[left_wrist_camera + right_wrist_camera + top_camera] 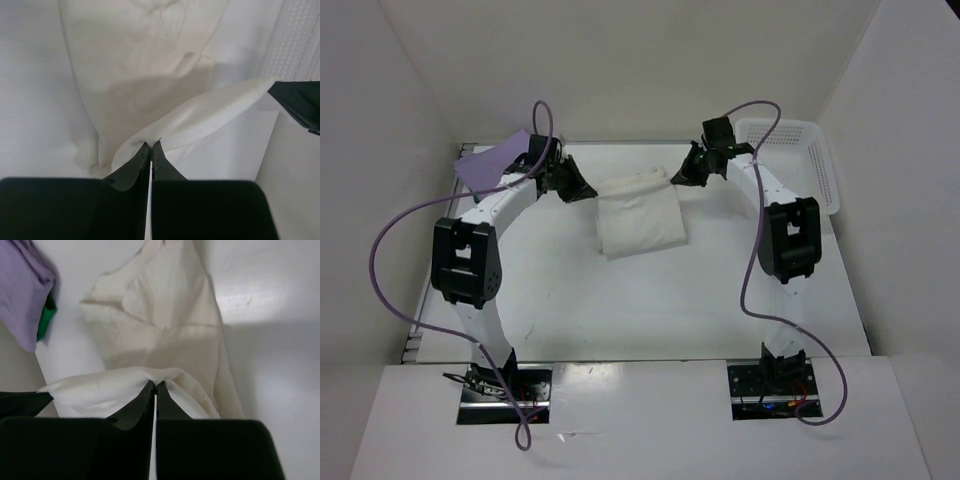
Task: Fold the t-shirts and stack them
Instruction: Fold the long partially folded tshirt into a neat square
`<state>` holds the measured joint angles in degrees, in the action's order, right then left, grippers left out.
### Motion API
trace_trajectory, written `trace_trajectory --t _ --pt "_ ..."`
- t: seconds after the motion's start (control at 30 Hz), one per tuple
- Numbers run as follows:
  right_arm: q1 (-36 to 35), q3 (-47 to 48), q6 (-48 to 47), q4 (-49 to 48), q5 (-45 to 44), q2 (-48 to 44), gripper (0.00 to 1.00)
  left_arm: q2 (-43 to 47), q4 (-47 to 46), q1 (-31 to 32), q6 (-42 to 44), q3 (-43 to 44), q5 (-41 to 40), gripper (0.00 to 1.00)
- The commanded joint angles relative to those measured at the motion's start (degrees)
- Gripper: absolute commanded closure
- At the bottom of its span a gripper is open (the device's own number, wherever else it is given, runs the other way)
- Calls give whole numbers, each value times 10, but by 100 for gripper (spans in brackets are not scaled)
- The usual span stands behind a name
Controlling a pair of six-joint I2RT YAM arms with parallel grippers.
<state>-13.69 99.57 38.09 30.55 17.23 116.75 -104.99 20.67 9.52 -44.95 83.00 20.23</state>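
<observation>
- Closest to us is the near edge of the white table (620, 320), where the two arms are bolted down.
- In the middle of the table lies the cream shirt (642, 225). It looks like a narrow block with its sides tucked in, so I think it is partly folded.
- Above that shirt, the left claw (151, 145) is pressed together. It pinches one corner of the cream cloth.
- The right claw (155, 384) is pressed together too. It pinches the other near corner.
- Between the two claws, the near edge of the cream shirt is lifted off the table like a little bridge. The rest of the shirt lies flat.
- I think this is the middle of a fold. The lifted edge likely needs to go away from us, onto the far end, so the shirt ends up half as long.
- Farther back, in the far left corner, lies the purple shirt (492, 162).
- The right wrist view shows a bit of the green shirt (46, 320) peeking out, touching the purple one. I cannot tell how neatly those two are folded.
- At the far right sits the white basket (820, 175), well apart from the shirts.
- So two shirts seem to be put together, and the cream one is not done. It has yet to be finished and stacked with the others.
</observation>
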Motion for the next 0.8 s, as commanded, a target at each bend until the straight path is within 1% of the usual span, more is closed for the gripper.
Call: trace_trajectory --t 0.0,0.03,0.07,0.1,0.13,0.2,0.23,0.27,0.3,0.33,0.37,0.4,0.43,0.47,0.5,0.57,0.6,0.67,0.7,0.73,0.77 --pt "17 102 -21 -12 -22 64 99 -68 -58 -7 -14 84 -61 100" --pt "17 152 -21 -4 -28 104 99 -86 -58 -7 -14 119 -61 100" --pt "17 178 -21 2 -28 125 99 -101 -66 -7 -19 133 -61 100" --pt "17 205 -27 15 -28 145 99 -125 -83 -7 -19 142 -74 98" --pt "17 260 -28 21 -28 187 99 -132 -94 -7 -29 142 -85 98" --pt "17 317 -28 35 -21 228 99 -155 -102 -13 -35 167 -119 96" --pt "17 377 -28 41 -13 247 99 -162 -108 -13 -40 175 -144 96" --pt "17 412 -21 51 -6 288 99 -167 -108 -18 -45 182 -149 96" --pt "17 451 -21 61 -1 311 95 -179 -122 -18 -51 191 -150 91" --pt "17 536 -21 86 -1 334 81 -186 -122 -24 -56 199 -150 83" --pt "17 565 -15 87 -1 363 78 -193 -122 -32 -62 209 -150 75" --pt "17 565 -10 78 6 364 74 -208 -122 -32 -62 222 -150 73" --pt "17 559 -5 68 14 364 71 -214 -113 -38 -62 246 -150 69" --pt "17 559 -5 68 14 364 64 -214 -113 -47 -62 255 -144 63" --pt "17 567 -11 73 14 358 61 -219 -113 -52 -62 262 -144 53" --pt "17 567 -20 92 14 345 57 -219 -113 -65 -62 267 -129 32" --pt "17 567 -29 100 14 331 57 -206 -113 -65 -62 267 -129 32" --pt "17 567 -42 113 14 314 57 -190 -113 -65 -57 267 -104 33" --pt "17 557 -42 119 14 304 57 -190 -113 -44 -45 267 -97 39" --pt "17 538 -49 119 22 285 61 -185 -113 -30 -38 267 -90 42" --pt "17 528 -56 119 22 274 66 -185 -113 -14 -30 267 -82 42"
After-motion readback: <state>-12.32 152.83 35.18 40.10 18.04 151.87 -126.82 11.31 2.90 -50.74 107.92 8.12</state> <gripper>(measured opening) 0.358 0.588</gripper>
